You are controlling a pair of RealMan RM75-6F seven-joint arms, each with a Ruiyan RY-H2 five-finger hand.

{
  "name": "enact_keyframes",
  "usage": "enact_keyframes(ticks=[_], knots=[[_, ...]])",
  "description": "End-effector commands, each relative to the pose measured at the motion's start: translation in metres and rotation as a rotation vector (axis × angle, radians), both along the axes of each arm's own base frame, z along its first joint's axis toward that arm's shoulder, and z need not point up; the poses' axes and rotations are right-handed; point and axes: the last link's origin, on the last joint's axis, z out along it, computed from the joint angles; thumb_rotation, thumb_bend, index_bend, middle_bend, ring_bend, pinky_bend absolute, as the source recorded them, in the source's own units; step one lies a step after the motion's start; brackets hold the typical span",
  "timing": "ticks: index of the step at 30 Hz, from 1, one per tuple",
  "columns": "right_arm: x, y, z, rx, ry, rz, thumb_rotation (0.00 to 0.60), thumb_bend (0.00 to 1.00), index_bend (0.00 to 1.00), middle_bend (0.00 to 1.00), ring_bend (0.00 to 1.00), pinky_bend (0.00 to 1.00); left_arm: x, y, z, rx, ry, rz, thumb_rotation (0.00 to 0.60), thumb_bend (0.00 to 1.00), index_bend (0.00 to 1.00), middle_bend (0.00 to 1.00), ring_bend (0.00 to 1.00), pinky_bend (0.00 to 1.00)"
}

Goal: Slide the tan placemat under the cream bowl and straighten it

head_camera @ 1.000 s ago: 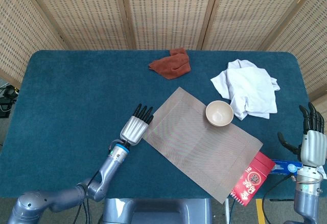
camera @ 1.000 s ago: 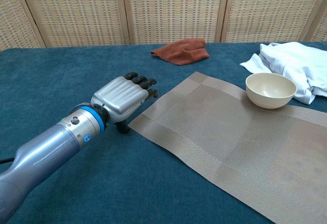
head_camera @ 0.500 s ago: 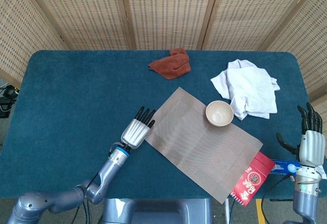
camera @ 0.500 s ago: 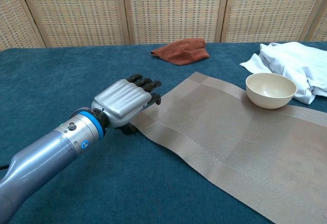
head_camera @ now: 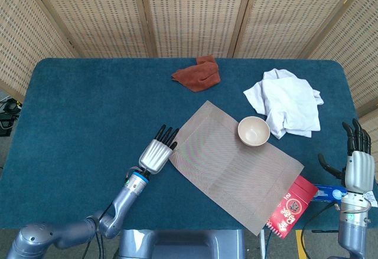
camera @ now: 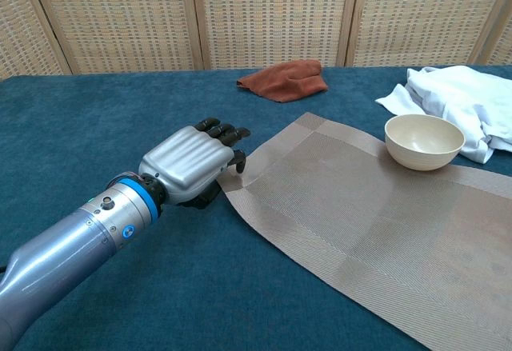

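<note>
Your left robot hand (camera: 192,163) lies palm-down at the near-left corner of the tan placemat (head_camera: 236,164), its dark fingertips (camera: 226,133) on or just over that corner; whether the thumb underneath pinches the edge you cannot tell from either view, so treat the grip as unconfirmed. Off to the side, your right robot hand (head_camera: 354,161) is held about level over the desk's right end, fingers spread and holding nothing. The placemat lies flat on the blue desk (head_camera: 82,111) but skewed, running diagonally with its near-right corner overhanging the front edge above a red packet (head_camera: 290,206). Further back, the cream bowl (head_camera: 254,131) already sits on the mat, close to its far edge, but the sliding part looks barely begun. What remains, as far as you can judge, is most of the sliding, then the straightening: turning the mat square to the desk with the bowl nearer its middle. Behind the bowl lie a white cloth (head_camera: 286,101) and a rust cloth (head_camera: 198,72).
</note>
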Motion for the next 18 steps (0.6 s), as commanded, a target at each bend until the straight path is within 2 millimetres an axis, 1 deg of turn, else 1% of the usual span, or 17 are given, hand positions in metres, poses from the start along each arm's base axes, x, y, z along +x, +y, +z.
enact_keyframes(ticks=[1, 2, 4, 8, 12, 18], knots=[[0.0, 0.0, 0.001, -0.004, -0.001, -0.001, 0.6, 0.4, 0.13, 0.0, 0.0, 0.0, 0.002, 0.0, 0.0, 0.017, -0.009, -0.006, 0.6, 0.54, 0.52, 0.0, 0.0, 0.0], [0.0, 0.0, 0.001, -0.004, -0.002, -0.002, 0.6, 0.4, 0.13, 0.0, 0.0, 0.0, 0.002, 0.0, 0.0, 0.019, -0.01, -0.005, 0.6, 0.53, 0.56, 0.0, 0.0, 0.0], [0.0, 0.0, 0.001, -0.004, -0.004, -0.001, 0.6, 0.4, 0.13, 0.0, 0.0, 0.0, 0.002, 0.0, 0.0, 0.022, -0.014, -0.004, 0.6, 0.53, 0.61, 0.0, 0.0, 0.0], [0.0, 0.0, 0.001, -0.001, -0.003, 0.001, 0.6, 0.4, 0.13, 0.0, 0.0, 0.0, 0.002, 0.0, 0.001, 0.03, -0.02, -0.003, 0.6, 0.53, 0.68, 0.0, 0.0, 0.0], [0.001, 0.0, 0.0, 0.001, -0.002, 0.004, 0.6, 0.4, 0.13, 0.0, 0.0, 0.0, 0.0, 0.0, 0.004, 0.042, -0.022, -0.006, 0.6, 0.53, 0.71, 0.0, 0.0, 0.0], [0.003, 0.001, -0.001, 0.009, 0.0, 0.01, 0.6, 0.4, 0.13, 0.0, 0.0, 0.0, -0.013, -0.001, 0.023, 0.081, 0.001, -0.011, 0.6, 0.53, 0.73, 0.0, 0.0, 0.0]])
